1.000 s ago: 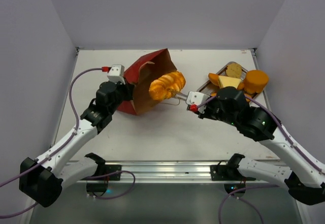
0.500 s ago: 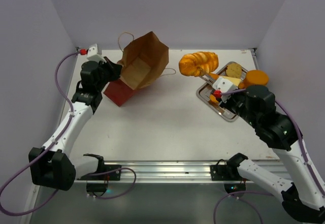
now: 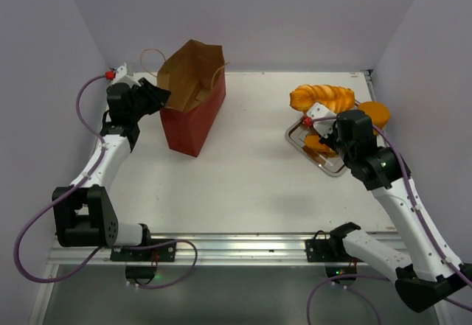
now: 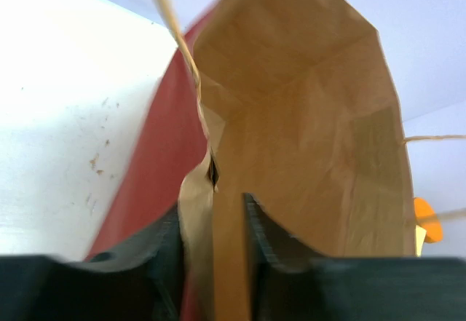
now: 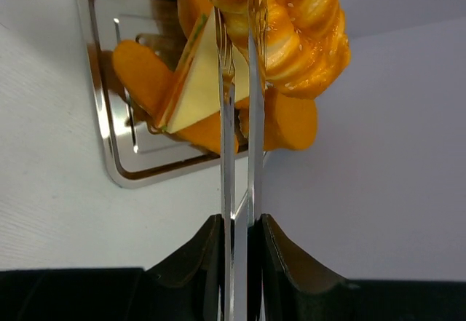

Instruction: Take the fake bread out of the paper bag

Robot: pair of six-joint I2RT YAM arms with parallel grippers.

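Note:
The paper bag (image 3: 193,111), red outside and brown inside, stands upright at the back left with its mouth open upward. My left gripper (image 3: 158,96) is opening at the bag's rim; in the left wrist view (image 4: 212,204) one finger is inside and one outside the paper wall (image 4: 306,132). My right gripper (image 3: 330,119) is shut on metal tongs (image 5: 237,117), and the tongs pinch a golden braided bread (image 3: 321,96), (image 5: 291,22) above the far edge of the silver tray (image 3: 325,165).
The tray (image 5: 109,153) at the right holds a sandwich wedge (image 5: 195,88) and orange bread pieces (image 5: 135,73). A round orange bun (image 3: 373,113) lies by the right wall. Grey walls close the table on three sides.
My right arm carried the braided bread from the bag's mouth over to the tray. My left arm swung the bag from lying on its side to standing upright at the back left.

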